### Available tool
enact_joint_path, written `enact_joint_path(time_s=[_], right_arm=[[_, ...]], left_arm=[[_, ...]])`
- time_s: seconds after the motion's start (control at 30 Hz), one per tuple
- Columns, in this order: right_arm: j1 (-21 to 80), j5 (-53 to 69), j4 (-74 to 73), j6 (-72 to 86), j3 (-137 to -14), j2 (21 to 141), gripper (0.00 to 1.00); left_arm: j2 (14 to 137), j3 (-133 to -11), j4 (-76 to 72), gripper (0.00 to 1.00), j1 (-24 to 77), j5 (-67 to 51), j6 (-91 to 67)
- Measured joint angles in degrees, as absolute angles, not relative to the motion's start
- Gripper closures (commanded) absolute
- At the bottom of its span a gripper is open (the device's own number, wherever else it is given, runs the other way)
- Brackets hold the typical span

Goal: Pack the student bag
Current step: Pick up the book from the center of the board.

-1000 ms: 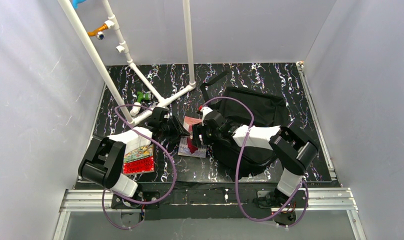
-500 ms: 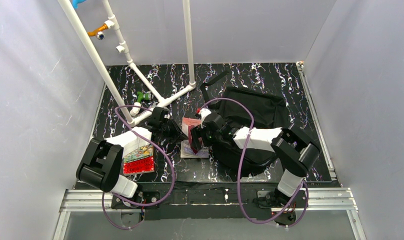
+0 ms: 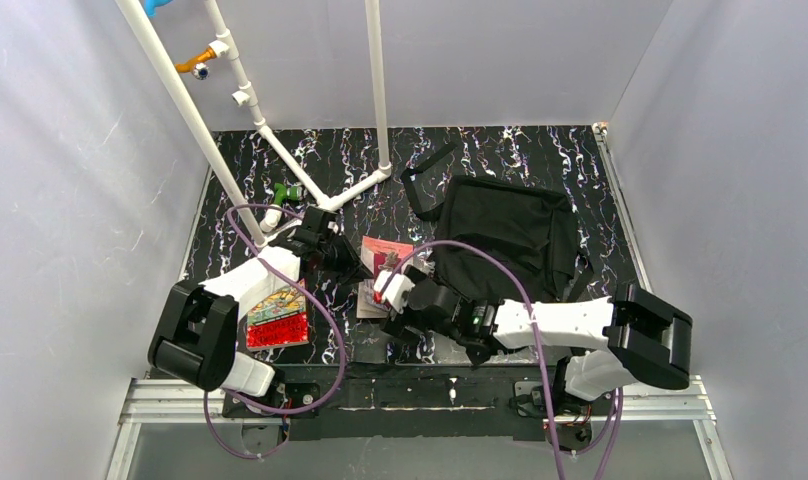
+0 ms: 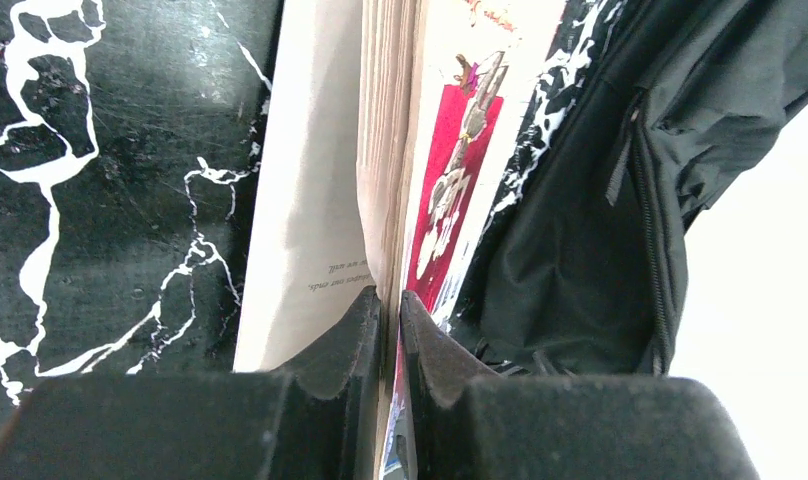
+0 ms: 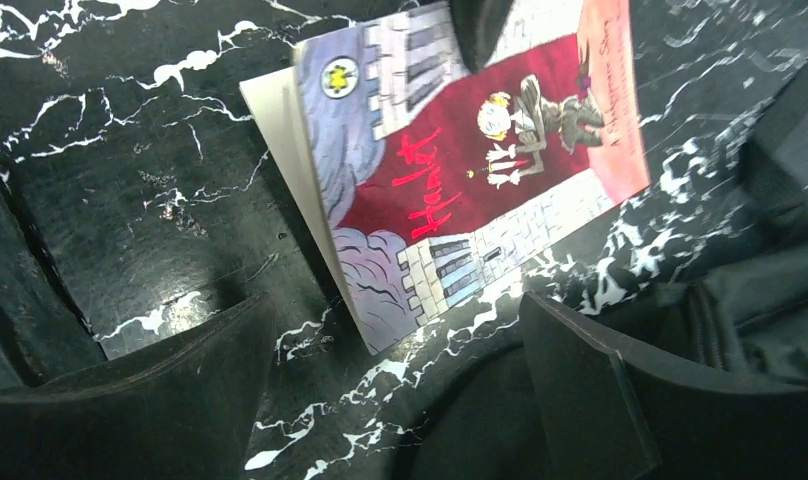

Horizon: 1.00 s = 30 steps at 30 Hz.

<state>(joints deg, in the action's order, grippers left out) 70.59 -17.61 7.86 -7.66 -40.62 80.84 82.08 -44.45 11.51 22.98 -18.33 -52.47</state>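
left hand [image 4: 390, 305] is pinched shut on the edge of the hamlet paperback [image 5: 460, 170]. right hand [image 5: 390, 390] hangs wide open over the book's near end. black backpack [image 3: 510, 230] lies just right of it, on the table's [image 3: 540, 150] right half.

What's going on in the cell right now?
The left gripper is shut on the edge of the Hamlet paperback, which lies on the table beside the student bag. The right gripper is wide open over the paperback's near corner, holding nothing. The paperback is not in the bag yet.
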Motion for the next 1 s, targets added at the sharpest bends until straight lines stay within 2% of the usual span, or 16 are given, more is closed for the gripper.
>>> enact_joint_path(time_s=[0.3, 0.53, 0.7, 0.77, 0.87, 0.93, 1.0], right_arm=[[81.6, -34.6, 15.7, -23.2, -37.7, 84.0, 0.03], [82.9, -51.4, 27.0, -32.8, -37.5, 93.4, 0.25], [83.0, -54.0, 35.5, -37.3, -36.1, 95.0, 0.56], [83.0, -53.9, 37.5, -38.0, -36.1, 95.9, 0.62], [83.0, -53.6, 37.9, -37.8, -36.1, 97.1, 0.67], [83.0, -53.2, 37.5, -37.1, -36.1, 97.1, 0.71], [83.0, -52.6, 37.0, -35.9, -36.0, 96.9, 0.75]], left_arm=[[79.8, -48.5, 16.5, 0.98, 21.0, -21.4, -53.1], [79.7, -48.6, 18.3, 0.97, 20.5, -24.5, -54.3], [79.7, -48.6, 18.5, 0.93, 20.5, -25.4, -54.7], [79.7, -48.6, 18.6, 0.82, 20.4, -25.5, -54.7], [79.2, -48.7, 20.8, 0.51, 20.2, -25.3, -53.5], [78.3, -48.9, 22.9, 0.39, 20.2, -24.6, -51.9], [76.3, -49.3, 25.4, 0.33, 20.2, -23.2, -50.4]])
